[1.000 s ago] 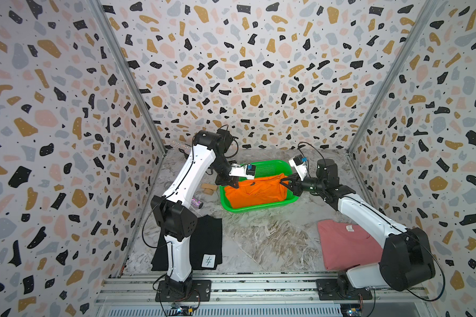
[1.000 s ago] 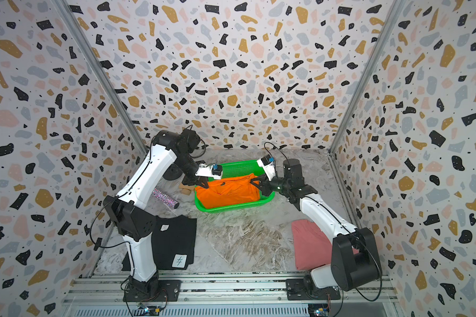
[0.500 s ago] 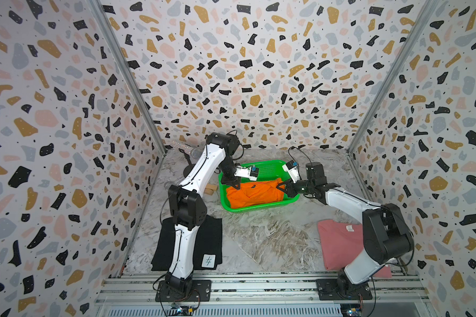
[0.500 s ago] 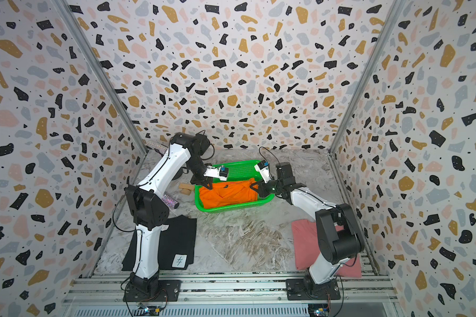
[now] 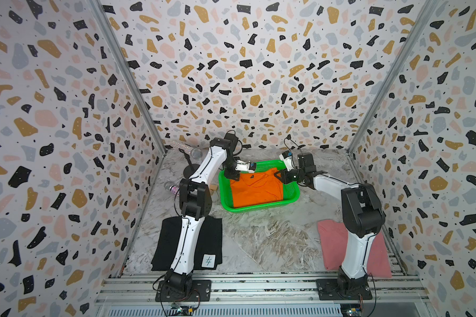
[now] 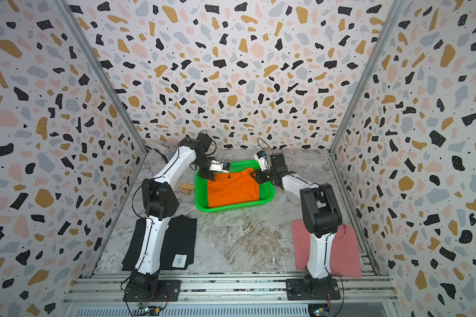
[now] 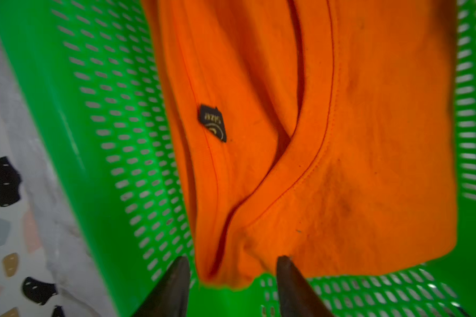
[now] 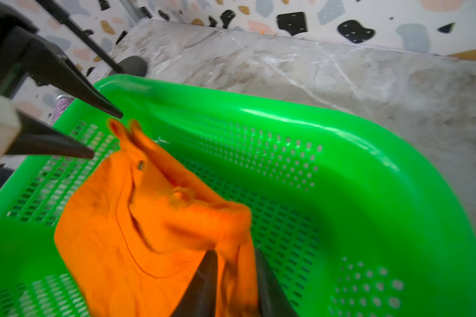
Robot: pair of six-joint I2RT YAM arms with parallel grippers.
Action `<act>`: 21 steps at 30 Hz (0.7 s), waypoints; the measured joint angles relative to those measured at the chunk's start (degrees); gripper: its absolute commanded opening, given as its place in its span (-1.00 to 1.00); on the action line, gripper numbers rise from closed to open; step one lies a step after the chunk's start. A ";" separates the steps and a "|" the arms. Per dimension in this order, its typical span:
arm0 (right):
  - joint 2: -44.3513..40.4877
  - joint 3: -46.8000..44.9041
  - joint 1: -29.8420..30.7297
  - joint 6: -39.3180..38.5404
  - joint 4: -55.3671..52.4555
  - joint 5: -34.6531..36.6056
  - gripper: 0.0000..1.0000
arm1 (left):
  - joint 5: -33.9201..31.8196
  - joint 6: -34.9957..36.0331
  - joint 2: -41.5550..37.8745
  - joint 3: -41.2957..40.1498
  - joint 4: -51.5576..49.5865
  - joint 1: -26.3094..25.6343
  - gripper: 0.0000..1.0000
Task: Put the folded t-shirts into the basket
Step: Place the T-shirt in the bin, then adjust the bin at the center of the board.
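Note:
The orange folded t-shirt (image 5: 256, 189) (image 6: 231, 189) lies in the green basket (image 5: 259, 210) (image 6: 231, 209), slightly rumpled at its far edge. My left gripper (image 5: 232, 175) (image 7: 232, 263) is open at the shirt's far left corner, and that corner lies loose between the fingers. My right gripper (image 5: 279, 175) (image 8: 235, 252) stands at the far right corner, fingers apart with a fold of orange cloth between them. The black t-shirt (image 5: 212, 236) with its white label lies front left under the left arm. The pink t-shirt (image 5: 330, 247) lies front right behind the right arm.
A glittery microphone on a black stand (image 5: 188, 152) is at the back left corner. Another glittery object (image 5: 172, 188) and a small wooden block (image 5: 213, 188) lie left of the basket. Patterned walls enclose three sides, and a metal rail (image 5: 259, 285) runs along the front.
Both grippers were shut on the orange shirt's far corners and have now opened. The shirt has sunk from a raised bunch to lie flatter in the basket.

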 measured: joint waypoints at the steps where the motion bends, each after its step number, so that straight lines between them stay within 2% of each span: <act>1: 0.63 1.27 -0.13 1.20 -0.35 1.60 0.00 | -0.04 -0.20 -0.22 -0.81 2.86 0.02 0.91; 7: 0.22 6.14 -0.35 4.94 -7.32 10.71 0.04 | 1.25 -5.60 -2.03 -2.36 14.14 0.00 0.98; 12: -4.66 5.35 -0.72 5.99 -15.08 12.90 0.09 | 2.27 -12.39 -9.94 -6.97 15.67 0.02 0.99; 16: -11.87 2.95 -0.63 7.13 -21.53 14.29 0.12 | 1.31 -22.51 -17.22 -9.44 14.82 0.04 1.00; 21: -17.07 2.56 -0.48 8.20 -29.66 19.69 0.11 | -2.43 -37.68 -26.36 -14.69 13.31 0.22 1.00</act>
